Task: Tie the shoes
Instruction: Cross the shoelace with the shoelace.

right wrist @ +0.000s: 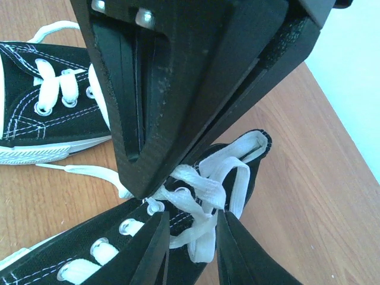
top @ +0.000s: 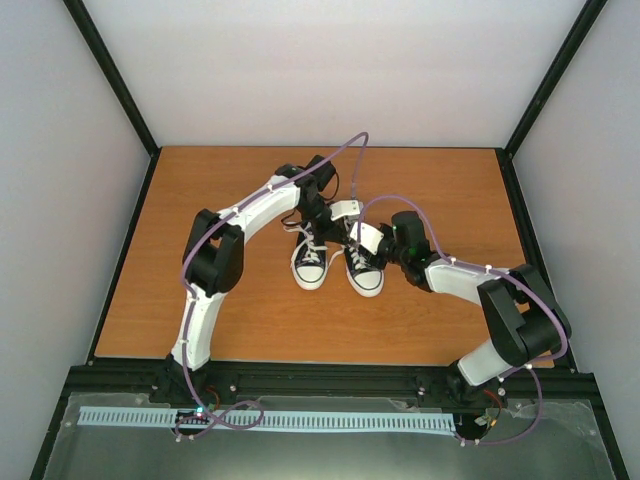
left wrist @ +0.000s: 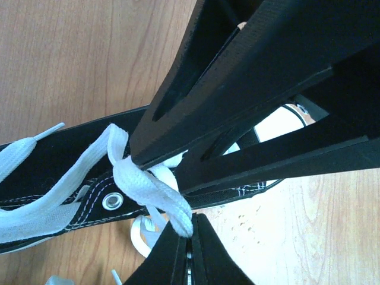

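Two black shoes with white toe caps stand side by side mid-table, the left shoe [top: 310,266] and the right shoe [top: 364,270]. Both grippers meet over the right shoe's lace knot. My left gripper [left wrist: 191,236] is shut on a loop of white lace [left wrist: 151,187] beside a metal eyelet [left wrist: 111,202]. My right gripper [right wrist: 191,237] has its jaws a little apart, pressed on a bunch of lace strands [right wrist: 205,199] at the shoe's top. In the top view the left gripper [top: 324,222] and right gripper [top: 352,234] hide the knot.
The wooden table [top: 200,200] is ringed by a black frame and white walls. In the right wrist view the left shoe [right wrist: 35,113] lies at the upper left, its loose lace end trailing on the wood. The right arm's fingers [left wrist: 249,77] fill the left wrist view's top.
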Available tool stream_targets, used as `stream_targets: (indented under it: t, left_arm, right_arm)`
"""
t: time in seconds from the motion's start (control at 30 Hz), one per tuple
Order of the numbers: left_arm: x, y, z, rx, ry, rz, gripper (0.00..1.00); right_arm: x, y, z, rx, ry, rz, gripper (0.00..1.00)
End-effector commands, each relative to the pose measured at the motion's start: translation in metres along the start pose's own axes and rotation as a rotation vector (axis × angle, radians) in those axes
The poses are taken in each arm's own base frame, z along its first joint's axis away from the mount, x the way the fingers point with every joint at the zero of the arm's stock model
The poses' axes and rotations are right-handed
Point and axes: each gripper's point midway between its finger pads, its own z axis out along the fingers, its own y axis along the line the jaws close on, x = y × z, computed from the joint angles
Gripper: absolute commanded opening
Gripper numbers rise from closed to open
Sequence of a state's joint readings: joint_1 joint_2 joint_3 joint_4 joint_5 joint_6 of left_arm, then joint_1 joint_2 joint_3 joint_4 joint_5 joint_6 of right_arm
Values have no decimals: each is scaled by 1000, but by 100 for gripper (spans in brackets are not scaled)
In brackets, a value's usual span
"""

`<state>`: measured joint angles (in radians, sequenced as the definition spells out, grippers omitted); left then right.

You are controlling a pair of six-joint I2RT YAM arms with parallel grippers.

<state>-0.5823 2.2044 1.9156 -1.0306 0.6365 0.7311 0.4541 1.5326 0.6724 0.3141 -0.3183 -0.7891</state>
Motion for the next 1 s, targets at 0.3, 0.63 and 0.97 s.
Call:
stream_targets:
  t: [0.3,0.63,0.97]
  left_arm:
    - [-2,6,-4,12,2,37,4]
    - [-4,4,-5,25,-4,46,6]
    - [-3,16,-11,5,-22,-15,6]
  right_arm:
    - [-8,-3,12,-13,-33,-51,23]
    - [-9,-2,21,-33,-39,-54,19]
    - [-2,7,3,-55,19,-30,3]
